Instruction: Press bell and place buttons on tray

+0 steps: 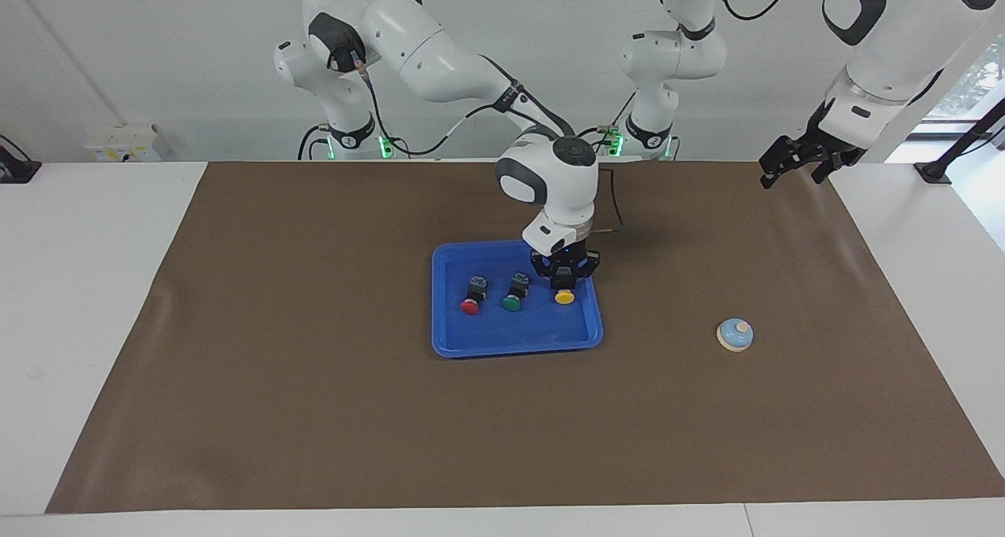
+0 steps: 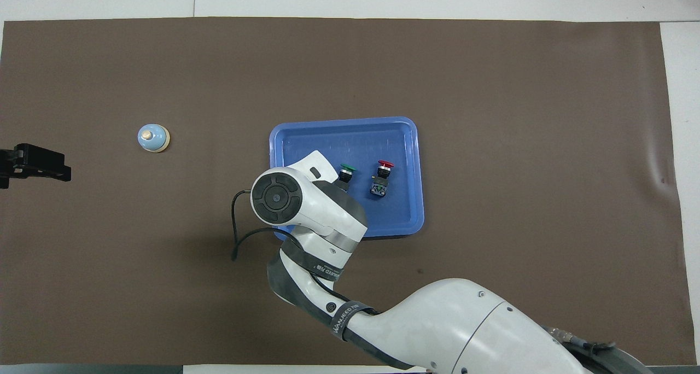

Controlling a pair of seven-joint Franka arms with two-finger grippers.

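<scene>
Three buttons sit in a row inside my blue tray [image 1: 516, 345] in the facing view: the red button [image 1: 472, 297] toward my right arm's end, the green button [image 1: 514, 294] in the middle, and the yellow button [image 1: 564, 294] toward my left arm's end. My right gripper [image 1: 564, 279] stands straight down over the yellow button, its fingers drawn in close on the black body while the yellow cap points away from me; whether the button already rests on the tray floor I cannot tell. The tray lies on the brown mat [image 1: 314, 403] about midway along the table. The bell [image 1: 735, 334] stands alone on the mat toward my left arm's end, well apart from the tray and a little farther from me than the buttons. My left gripper [image 1: 793, 165] waits in the air above the mat's edge at that end, fingers spread wide and holding nothing.

From overhead, my right arm covers the tray's [image 2: 350, 127] corner nearest me on the left arm's side, hiding the yellow button and my right gripper. The green button [image 2: 344, 173] peeks out just beside the wrist, with the red button [image 2: 381, 177] next to it. The bell [image 2: 153, 138] stands out on the mat, and my left gripper [image 2: 49, 166] shows as a black shape near it.
</scene>
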